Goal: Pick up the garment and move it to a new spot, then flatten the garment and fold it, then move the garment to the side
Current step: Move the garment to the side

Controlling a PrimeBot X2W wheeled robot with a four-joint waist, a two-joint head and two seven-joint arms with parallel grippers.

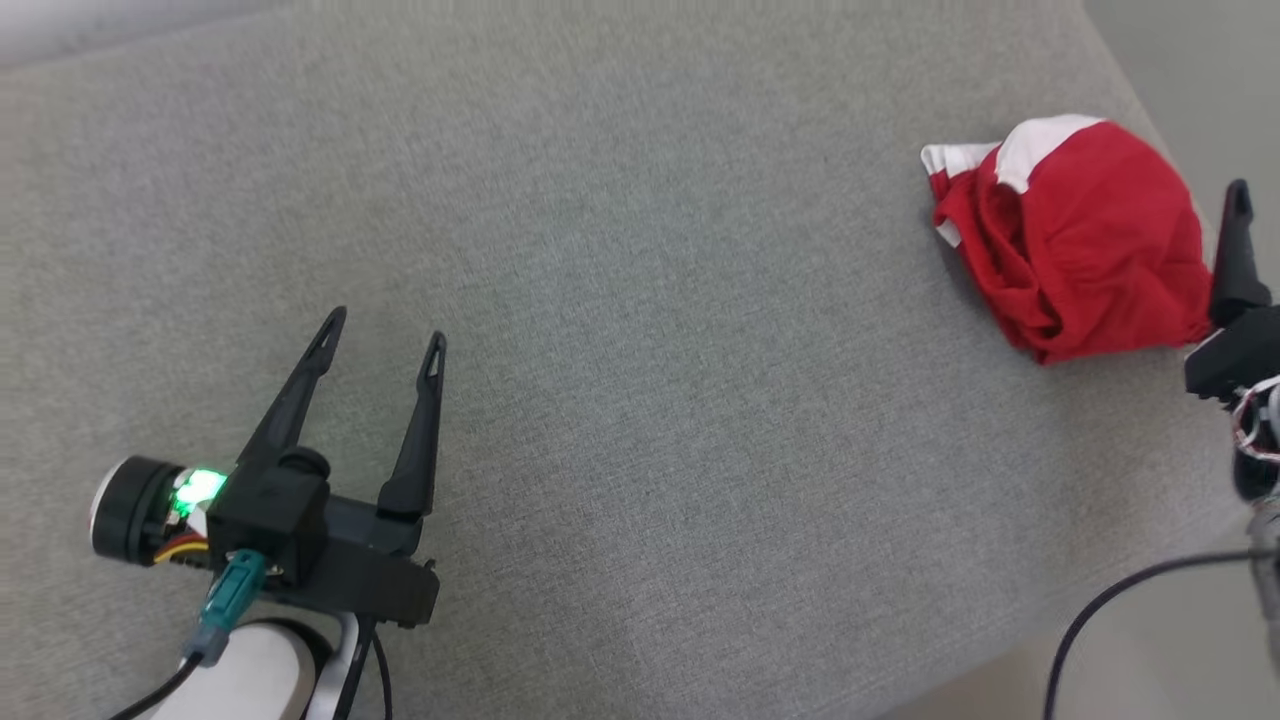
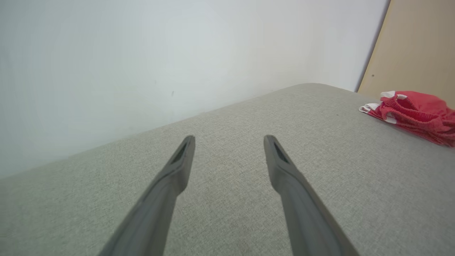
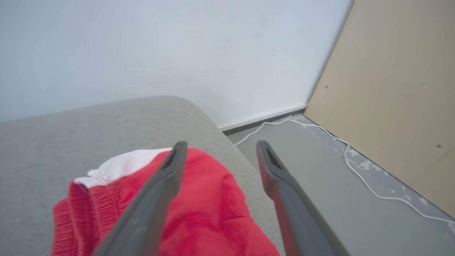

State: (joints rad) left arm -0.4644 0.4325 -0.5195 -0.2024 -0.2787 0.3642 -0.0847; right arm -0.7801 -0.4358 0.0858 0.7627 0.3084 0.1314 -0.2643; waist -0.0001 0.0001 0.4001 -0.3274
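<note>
The garment (image 1: 1080, 240) is red with white trim and lies bunched in a heap near the right edge of the grey cushion (image 1: 640, 400). My right gripper (image 3: 221, 144) hovers open just over it. Its left finger (image 3: 156, 192) crosses the red cloth (image 3: 213, 213), and nothing sits between the fingers. In the head view one dark finger (image 1: 1238, 250) of that gripper stands just right of the heap. My left gripper (image 1: 386, 330) is open and empty at the lower left, far from the garment. In the left wrist view the left gripper (image 2: 229, 138) is over bare cushion, with the garment (image 2: 416, 113) at the far right.
The cushion's right edge (image 3: 227, 142) drops to a grey floor (image 3: 320, 185) where a white cable (image 3: 355, 170) runs along a wooden panel (image 3: 391, 89). A white wall (image 2: 142, 53) backs the cushion. A black cable (image 1: 1100, 610) hangs at the lower right.
</note>
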